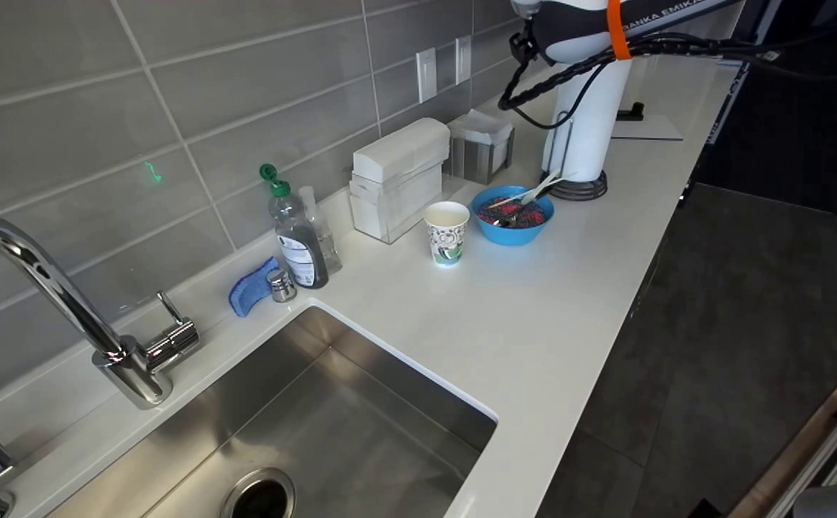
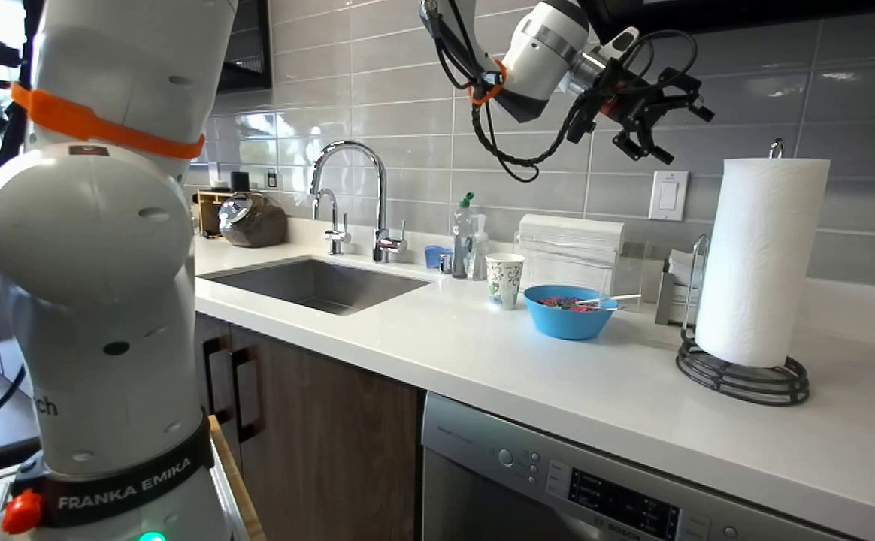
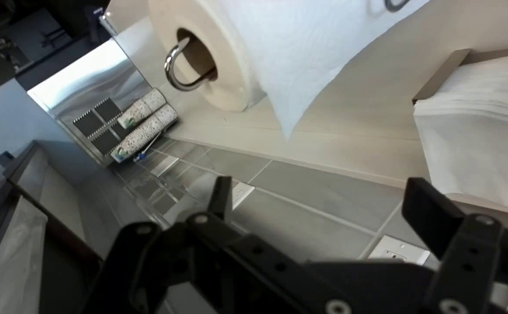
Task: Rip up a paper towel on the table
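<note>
The jaws stand wide apart and hold nothing. In the wrist view the paper towel [image 3: 300, 56] runs off its roll [image 2: 762, 259] to a pointed corner, apart from the jaws. The roll stands upright in a wire holder [image 2: 746, 392] on the counter [image 2: 595, 376]. A blue bowl [image 1: 508, 236] holds small red and dark pieces [image 1: 532, 216], with white sticks [image 1: 528, 196] leaning over its rim. A patterned cup [image 1: 447, 241] stands just beside it. A clear box [image 1: 413, 205] near the cup holds a stack of folded white paper [image 1: 400, 151], and a smaller holder [image 2: 664, 300] carries napkins [image 1: 487, 128]. A steel sink [image 1: 361, 432] is set into the counter, near a faucet [image 1: 66, 293], a blue sponge [image 1: 252, 288] and a soap bottle [image 1: 296, 241]. Behind is a grey tiled wall [image 1: 260, 79]; a dishwasher [image 2: 543, 481] sits below.
</note>
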